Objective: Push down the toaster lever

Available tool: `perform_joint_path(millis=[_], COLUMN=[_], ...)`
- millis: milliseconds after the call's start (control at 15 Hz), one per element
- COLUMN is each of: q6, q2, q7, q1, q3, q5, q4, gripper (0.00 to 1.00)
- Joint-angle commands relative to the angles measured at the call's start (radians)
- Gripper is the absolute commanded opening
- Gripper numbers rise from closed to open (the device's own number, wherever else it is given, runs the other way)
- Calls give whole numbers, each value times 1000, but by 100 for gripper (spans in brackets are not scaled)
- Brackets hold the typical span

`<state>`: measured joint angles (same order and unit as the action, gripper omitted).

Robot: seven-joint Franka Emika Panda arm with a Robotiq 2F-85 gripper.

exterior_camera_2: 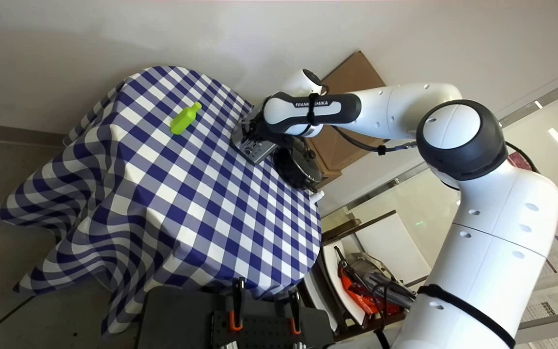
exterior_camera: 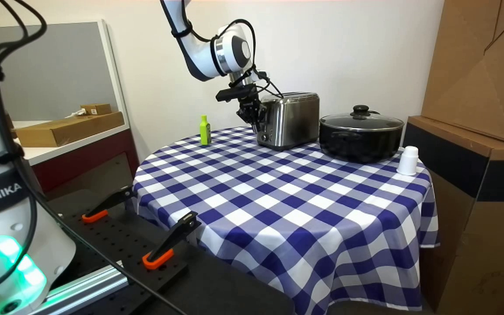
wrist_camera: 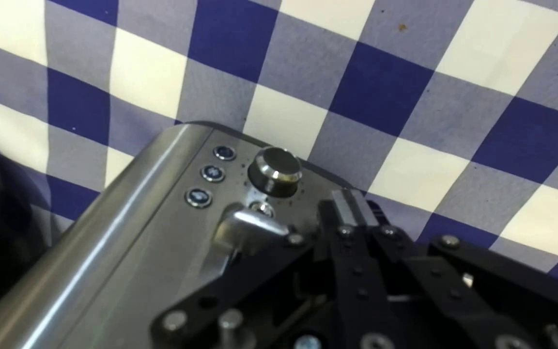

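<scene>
Checkered, the surface (exterior_camera: 252, 197) carried the toaster (exterior_camera: 299, 122), its lever (wrist_camera: 250, 228) just beside the jaws, which, closed on nothing, seemed best centred above it before pressing down.

Brushed-metal toaster (exterior_camera: 298, 122), standing upright on the checked counter (exterior_camera: 252, 188).
Its end panel (wrist_camera: 177, 252) carries a round knob (wrist_camera: 275, 172), a line of three buttons (wrist_camera: 212, 173) and a shiny lever (wrist_camera: 252, 225), partly hidden; whether the lever is pressed down cannot be told.

The toaster (exterior_camera: 299, 121) stands between the tool (exterior_camera: 255, 127) and a lidded black pot (exterior_camera: 361, 145).
</scene>
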<state>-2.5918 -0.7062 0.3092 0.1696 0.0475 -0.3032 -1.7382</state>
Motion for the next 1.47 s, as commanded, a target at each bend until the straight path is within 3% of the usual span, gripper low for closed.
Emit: perform_joint_path(millis=[0, 533, 1133, 1400], q6=[-11, -4, 20, 39], q2=[-57, -49, -182, -140], q7=[-67, -120, -208, -216], q1=[-23, -55, -127, -138], q3=[-5, -37, -94, -105], q5=[69, 167, 292, 317], q4=[53, 45, 145, 134], gripper=[0, 0, 0, 0])
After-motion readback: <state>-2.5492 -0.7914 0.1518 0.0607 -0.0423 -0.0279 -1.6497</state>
